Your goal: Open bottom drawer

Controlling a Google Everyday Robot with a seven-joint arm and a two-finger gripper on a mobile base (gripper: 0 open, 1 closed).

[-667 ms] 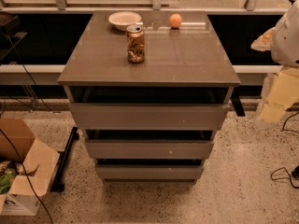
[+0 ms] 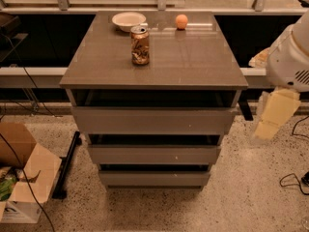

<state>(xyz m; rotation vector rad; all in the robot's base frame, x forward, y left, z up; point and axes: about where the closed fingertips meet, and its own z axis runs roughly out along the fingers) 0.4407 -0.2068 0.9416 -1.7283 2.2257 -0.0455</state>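
Note:
The bottom drawer (image 2: 154,179) is the lowest and narrowest of three grey-beige handleless fronts on the cabinet, near the floor. Above it are the middle front (image 2: 145,154), with a small white speck, and the widest top front (image 2: 154,121). Dark gaps show above each front. My gripper (image 2: 272,114), pale yellow, hangs below the white arm (image 2: 292,57) to the right of the cabinet. It is level with the top front, well above and right of the bottom drawer, and touches nothing.
On the cabinet top (image 2: 193,62) stand a drink can (image 2: 140,45), a white bowl (image 2: 128,20) and an orange ball (image 2: 181,21). An open cardboard box (image 2: 24,173) and cables lie on the speckled floor at left. A black cable (image 2: 292,180) lies at right.
My gripper and arm have shifted slightly left and down, closer to the cabinet's right side. The drawers and the things on top have not moved.

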